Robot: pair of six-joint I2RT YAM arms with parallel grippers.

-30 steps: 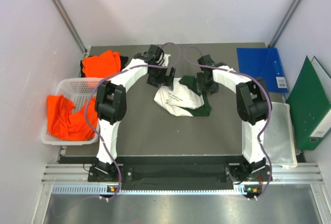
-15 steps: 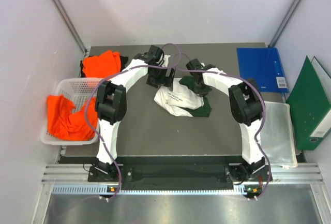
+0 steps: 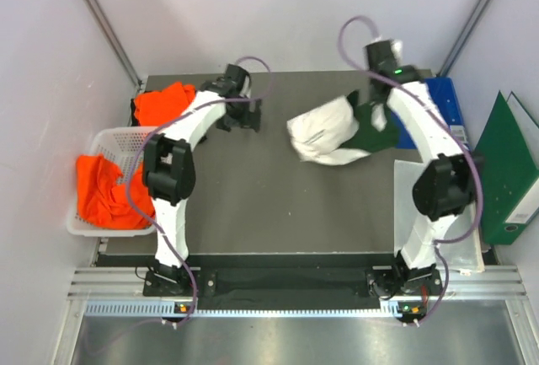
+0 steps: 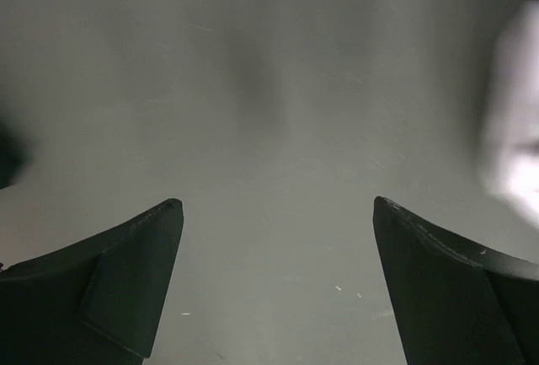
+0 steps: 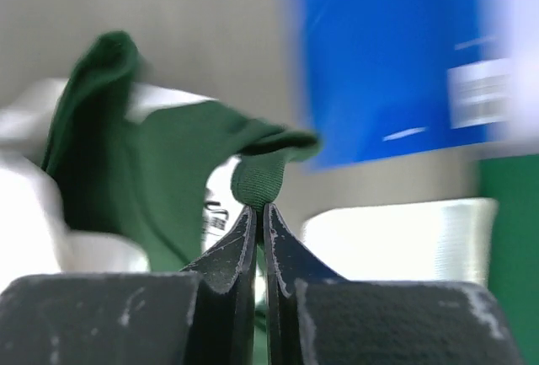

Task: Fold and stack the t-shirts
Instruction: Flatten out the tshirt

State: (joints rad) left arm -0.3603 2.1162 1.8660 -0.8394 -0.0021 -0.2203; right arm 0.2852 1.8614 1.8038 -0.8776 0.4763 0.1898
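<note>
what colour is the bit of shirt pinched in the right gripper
Dark green; the shirt edge in the right gripper shows best in the right wrist view.

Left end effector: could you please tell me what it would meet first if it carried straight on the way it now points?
Probably the grey table top; the left end effector stands open with nothing else ahead. The t-shirt is only a white blur at the view's edge; depth is unclear.
</note>
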